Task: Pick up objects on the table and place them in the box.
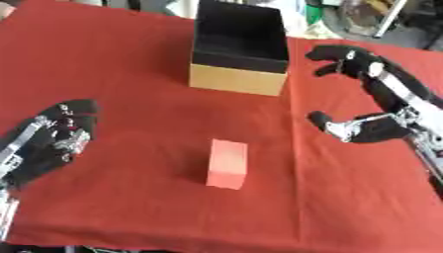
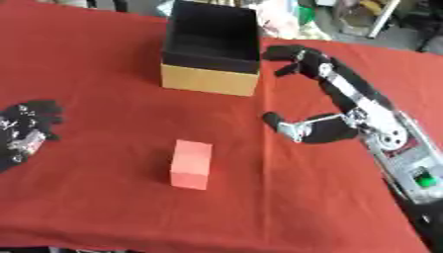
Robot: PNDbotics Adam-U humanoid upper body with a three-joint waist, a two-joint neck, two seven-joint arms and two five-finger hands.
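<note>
A salmon-red block (image 1: 228,163) stands alone on the red tablecloth, in the lower middle. The open cardboard box (image 1: 238,78) with a black inside sits at the back centre. My right hand (image 1: 374,95) hovers to the right of the box, fingers spread wide and thumb low, holding nothing. My left hand (image 1: 56,136) rests open at the left edge, away from the block.
The red cloth (image 1: 130,74) covers the whole table, with its front edge near the bottom of the view. Clutter lies beyond the far edge, behind the box.
</note>
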